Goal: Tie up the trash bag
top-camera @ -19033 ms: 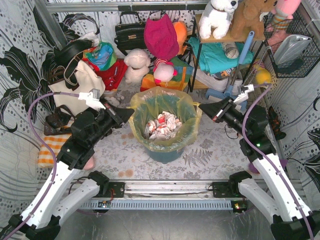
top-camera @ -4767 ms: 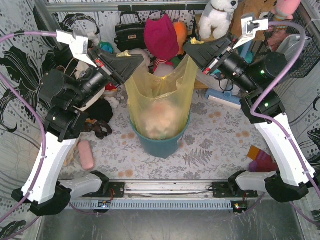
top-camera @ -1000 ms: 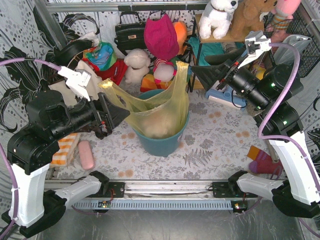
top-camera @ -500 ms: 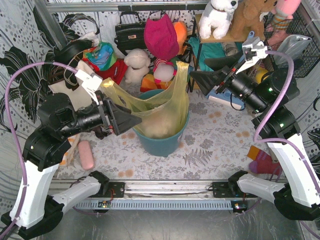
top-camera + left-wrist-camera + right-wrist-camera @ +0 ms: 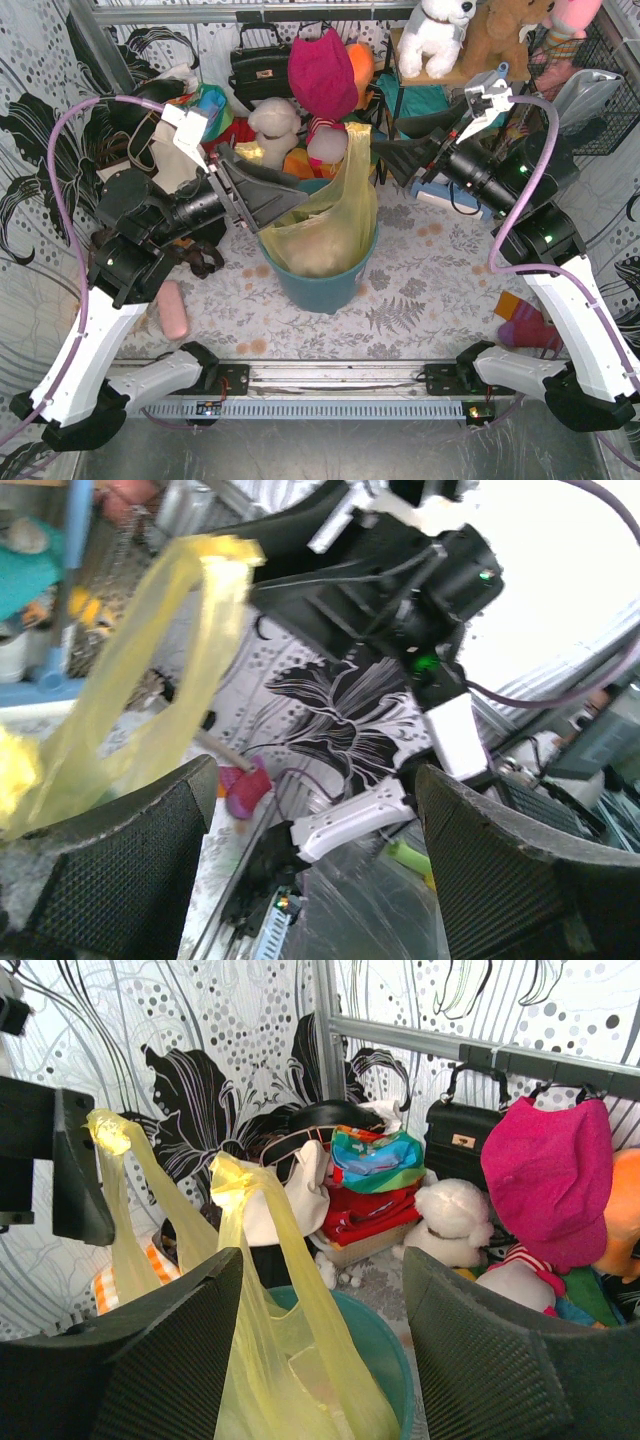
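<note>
Top external view shows the thin translucent yellow-green plastic trash bag [image 5: 325, 225] sitting inside the round teal plastic bin [image 5: 320, 290] at the middle of the bench [image 5: 420, 300], with a pale crumpled lump showing through its film. The bag's left ear [image 5: 245, 152] pokes up just behind the left gripper [image 5: 275, 195], which reaches in over the bin's left rim. The right ear [image 5: 358, 140] stands upright above the far rim, near the right gripper [image 5: 395, 152] but apart from it. In the left wrist view the left gripper [image 5: 315, 780] has its jaws spread wide with nothing between them; only the other arm shows through the gap. The right ear [image 5: 200, 570] rises there as a slanted yellow strip beyond the outer side of the left-hand finger [image 5: 120, 870]. A scrap of yellow film sits at that finger's outer edge and probably rests against it, though the blur leaves contact unsure. In the right wrist view the right gripper [image 5: 322, 1260] also holds its jaws well apart and grips nothing. The trash bag [image 5: 290, 1390] and the bin's rim [image 5: 375, 1310] lie farther out, framed by the gap. The right ear [image 5: 240, 1180] stands just above the tip of the left-hand finger [image 5: 150, 1360], not pinched. The left ear [image 5: 110, 1130] rises beside a black finger of the left gripper at the picture's left edge.
</note>
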Controlling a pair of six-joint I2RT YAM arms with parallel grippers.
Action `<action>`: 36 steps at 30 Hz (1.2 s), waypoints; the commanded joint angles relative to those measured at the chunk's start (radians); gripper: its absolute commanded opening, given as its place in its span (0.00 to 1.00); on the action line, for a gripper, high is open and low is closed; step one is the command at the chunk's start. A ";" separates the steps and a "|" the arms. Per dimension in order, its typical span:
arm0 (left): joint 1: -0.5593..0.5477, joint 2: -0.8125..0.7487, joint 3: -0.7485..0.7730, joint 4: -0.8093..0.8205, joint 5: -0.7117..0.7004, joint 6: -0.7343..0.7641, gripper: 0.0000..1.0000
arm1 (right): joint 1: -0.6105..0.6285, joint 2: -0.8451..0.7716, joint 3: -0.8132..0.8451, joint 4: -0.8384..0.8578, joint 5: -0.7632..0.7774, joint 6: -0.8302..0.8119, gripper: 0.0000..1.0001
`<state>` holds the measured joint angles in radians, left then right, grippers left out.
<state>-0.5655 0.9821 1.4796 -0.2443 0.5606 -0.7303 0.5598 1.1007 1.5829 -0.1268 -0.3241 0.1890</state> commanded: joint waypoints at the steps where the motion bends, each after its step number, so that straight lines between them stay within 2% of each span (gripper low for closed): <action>1: -0.122 0.053 0.072 0.150 -0.033 0.008 0.88 | -0.001 -0.009 0.045 0.050 -0.056 -0.008 0.64; 5: -0.355 0.122 0.160 0.121 -0.143 0.114 0.88 | -0.001 -0.014 0.062 0.058 -0.092 -0.009 0.65; 10: -0.567 0.200 0.295 0.035 -0.328 0.244 0.88 | -0.001 -0.001 0.098 0.046 -0.124 -0.031 0.66; 15: -0.714 0.204 0.244 0.068 -0.555 0.373 0.88 | -0.001 0.014 0.127 0.031 -0.154 -0.047 0.66; 21: -0.735 0.109 -0.005 0.298 -0.691 0.582 0.87 | -0.002 0.053 0.184 0.002 -0.180 -0.088 0.59; 26: -0.735 0.120 -0.084 0.402 -0.738 0.773 0.87 | -0.001 0.090 0.226 -0.020 -0.190 -0.119 0.56; 29: -0.735 0.115 -0.170 0.541 -0.771 0.871 0.86 | -0.001 0.113 0.249 -0.038 -0.196 -0.142 0.54; 32: -0.737 0.111 -0.226 0.649 -0.817 0.941 0.86 | -0.002 0.134 0.276 -0.064 -0.215 -0.161 0.49; 36: -0.736 0.110 -0.268 0.731 -0.848 1.010 0.86 | -0.002 0.145 0.288 -0.088 -0.242 -0.184 0.48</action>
<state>-1.2961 1.1061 1.2350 0.2760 -0.2176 0.1463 0.5598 1.2442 1.8328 -0.1967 -0.5201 0.0528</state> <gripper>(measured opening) 0.864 0.487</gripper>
